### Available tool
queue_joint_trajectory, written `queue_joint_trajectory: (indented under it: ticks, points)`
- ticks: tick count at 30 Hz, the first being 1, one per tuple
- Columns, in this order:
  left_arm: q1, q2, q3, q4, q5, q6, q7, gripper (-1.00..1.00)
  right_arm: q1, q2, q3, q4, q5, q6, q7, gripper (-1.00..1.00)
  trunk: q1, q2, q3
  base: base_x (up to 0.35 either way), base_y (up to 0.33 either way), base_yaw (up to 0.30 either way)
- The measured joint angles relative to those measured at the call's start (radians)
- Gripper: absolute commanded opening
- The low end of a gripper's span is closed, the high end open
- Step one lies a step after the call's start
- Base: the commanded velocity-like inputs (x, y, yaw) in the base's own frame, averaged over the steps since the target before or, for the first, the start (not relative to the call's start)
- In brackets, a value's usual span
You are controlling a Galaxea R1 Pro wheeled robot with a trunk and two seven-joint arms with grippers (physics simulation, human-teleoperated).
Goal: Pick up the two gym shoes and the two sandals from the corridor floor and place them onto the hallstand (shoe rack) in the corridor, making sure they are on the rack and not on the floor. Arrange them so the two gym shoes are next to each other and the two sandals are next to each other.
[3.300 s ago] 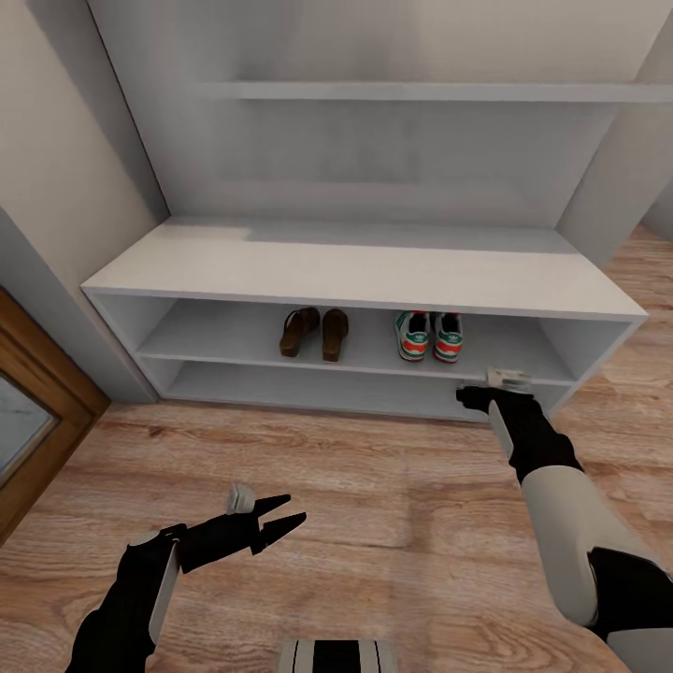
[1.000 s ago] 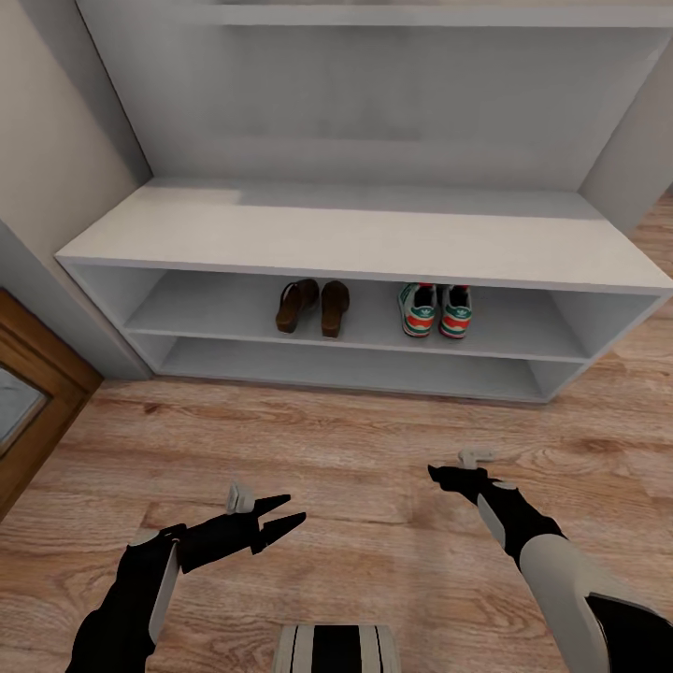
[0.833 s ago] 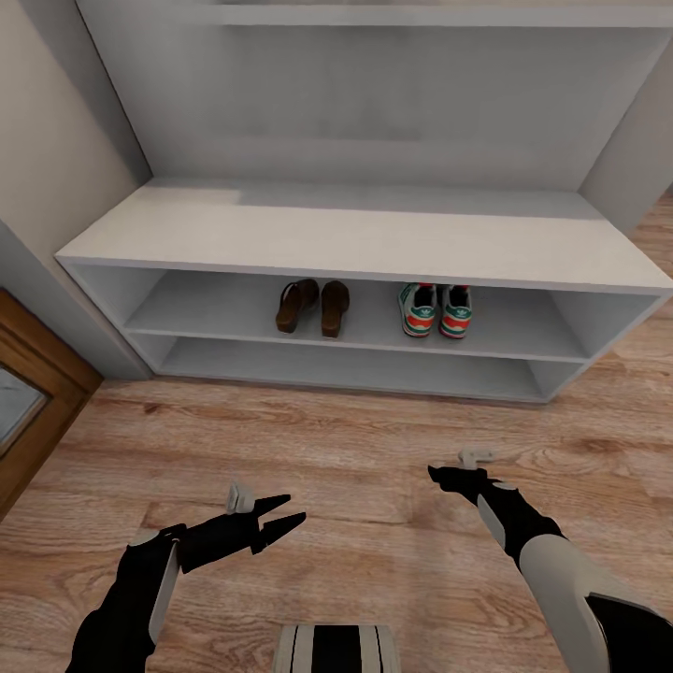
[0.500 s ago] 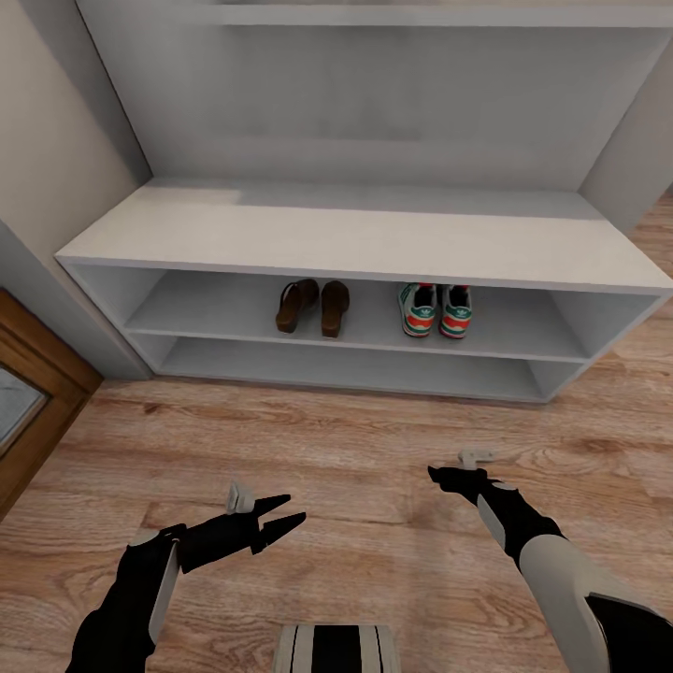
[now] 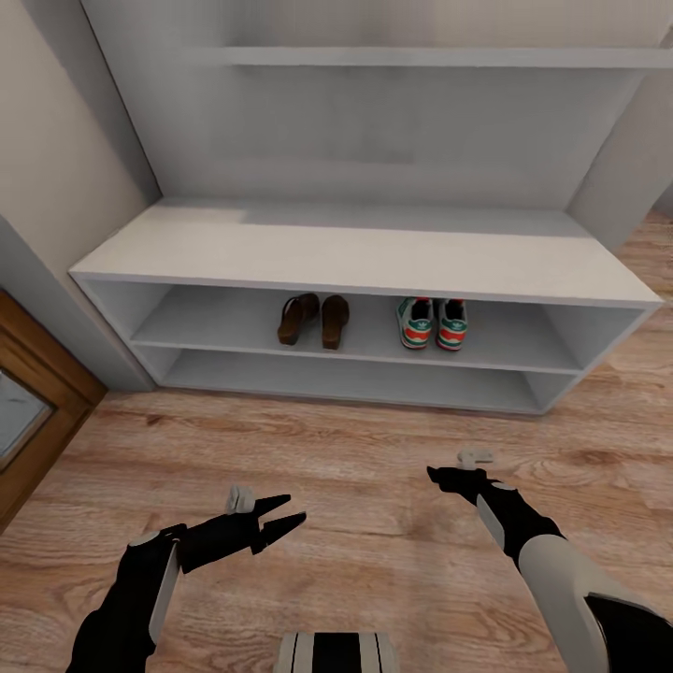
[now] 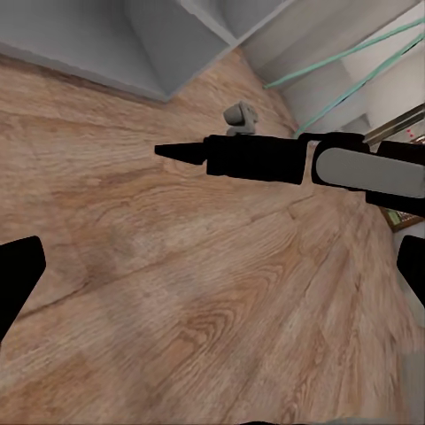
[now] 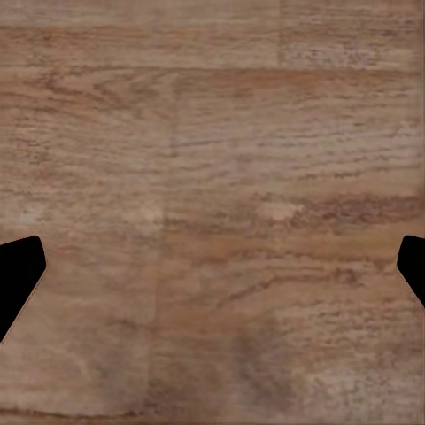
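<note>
My left gripper (image 5: 285, 515) hangs over the floor (image 5: 355, 449) with its jaws spread and empty. On the rack's (image 5: 355, 280) upper shelf the sandals (image 5: 313, 321) sit paired at left, the gym shoes (image 5: 433, 323) paired just right of them. My right gripper (image 5: 439, 475) is low and near; both wrist views show its jaws apart and empty. Reaching back in could knock a pair apart or off.

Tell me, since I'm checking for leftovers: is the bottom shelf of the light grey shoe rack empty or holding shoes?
Empty. The rack's bottom shelf is bare; brown leather sandals and white green-striped sneakers sit on the shelf above.
</note>
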Motion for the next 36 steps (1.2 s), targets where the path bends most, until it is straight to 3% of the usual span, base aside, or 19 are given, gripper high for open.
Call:
queue_joint_trajectory:
  ticks: [13, 14, 16, 17, 18, 19, 23, 27, 36]
  points:
    - [0.000, 0.002, 0.005, 0.003, 0.003, 0.000, 0.000, 1.00, 0.000, 0.005, 0.001, 0.042, -0.002, 0.000, 0.000, 1.00, -0.006, 0.003, 0.050, 0.000, 0.000, 0.000]
    - [-0.001, 0.002, 0.058, 0.007, 0.004, 0.000, 0.000, 1.00, 0.000, 0.005, 0.001, 0.069, -0.003, 0.000, 0.000, 1.00, -0.006, 0.003, 0.054, 0.000, 0.000, 0.000]
    - [-0.002, 0.002, 0.092, 0.008, 0.003, 0.000, 0.001, 1.00, 0.000, 0.004, 0.000, 0.083, -0.006, 0.000, 0.001, 1.00, -0.007, 0.004, 0.062, 0.000, 0.000, 0.000]
    - [-0.005, 0.010, 0.111, 0.004, 0.001, 0.000, 0.003, 1.00, 0.000, 0.004, 0.000, 0.091, -0.008, 0.001, 0.001, 1.00, -0.008, 0.004, 0.066, 0.000, 0.000, 0.000]
    - [-0.005, 0.080, 0.142, 0.006, -0.001, 0.000, 0.073, 1.00, 0.001, 0.001, 0.001, 0.178, -0.008, -0.002, 0.001, 1.00, -0.008, 0.004, 0.070, 0.000, 0.000, 0.000]
    - [-0.004, 0.112, 0.144, 0.007, 0.000, 0.000, 0.088, 1.00, 0.000, 0.000, -0.001, 0.206, -0.009, -0.005, 0.001, 1.00, -0.009, 0.004, 0.075, 0.000, 0.000, 0.000]
    - [0.000, 0.128, 0.150, 0.010, -0.002, 0.001, 0.117, 1.00, 0.000, -0.002, -0.001, 0.258, -0.009, -0.051, 0.002, 1.00, -0.010, 0.005, 0.096, 0.000, 0.000, 0.000]
    - [0.029, 0.141, 0.180, 0.012, -0.022, 0.000, 0.129, 1.00, 0.005, -0.005, -0.001, 0.277, -0.009, -0.116, 0.002, 1.00, -0.012, 0.006, 0.117, 0.000, 0.000, 0.000]
    - [0.133, 0.149, 0.218, 0.014, -0.043, -0.003, 0.147, 1.00, 0.111, -0.005, -0.001, 0.285, -0.008, -0.151, 0.003, 1.00, -0.016, 0.008, 0.166, 0.000, 0.000, 0.000]
